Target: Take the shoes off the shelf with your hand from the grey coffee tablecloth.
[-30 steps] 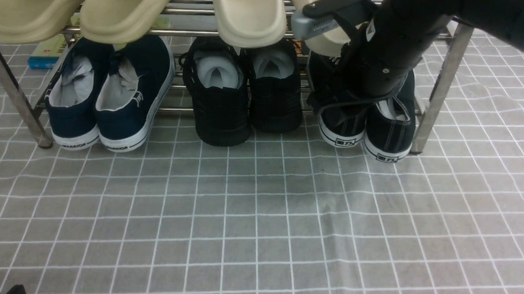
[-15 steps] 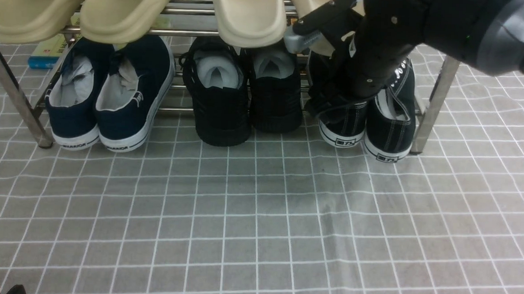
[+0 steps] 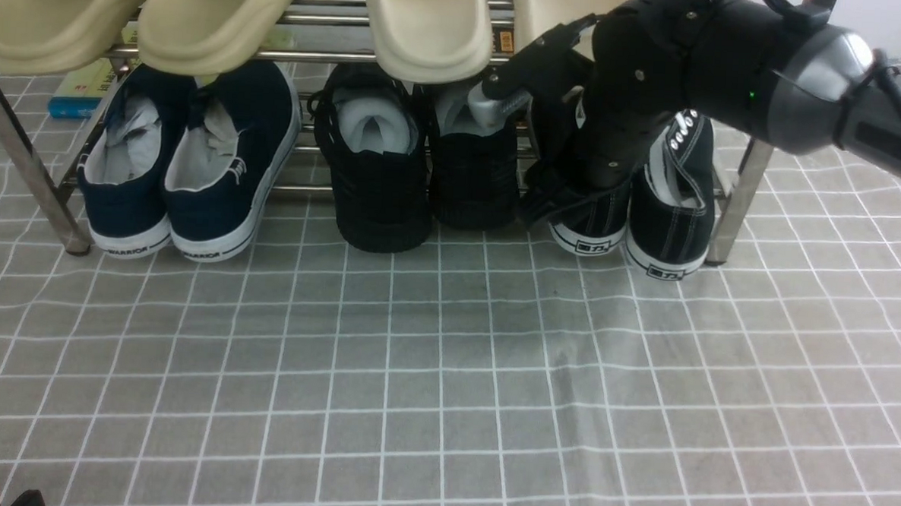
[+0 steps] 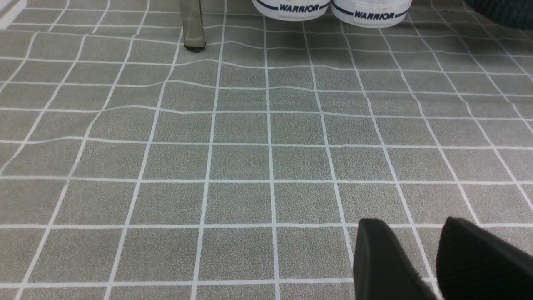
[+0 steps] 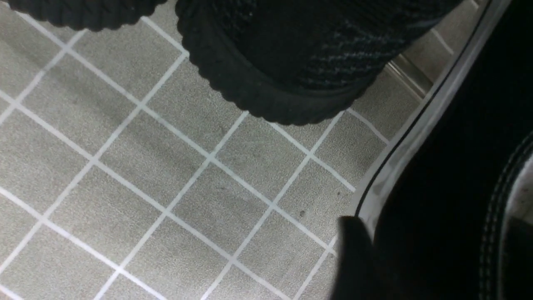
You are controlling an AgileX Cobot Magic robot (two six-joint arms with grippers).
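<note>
My right gripper (image 3: pixel 558 199) straddles the side of the left one of the shoes (image 3: pixel 669 209), whether clamped I cannot tell, and the pair sits on the bottom tier of the shelf (image 3: pixel 735 208), heels toward me, the grey coffee tablecloth (image 3: pixel 445 374) spread beneath.

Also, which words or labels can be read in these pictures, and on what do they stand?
"WARRIOR": heel of each navy sneaker, clear in the left wrist view.
Heel labels of the black canvas shoes: too blurred to read.
Book at the left: print too small.
Right arm: white letters, cut off at the picture's edge.
</note>
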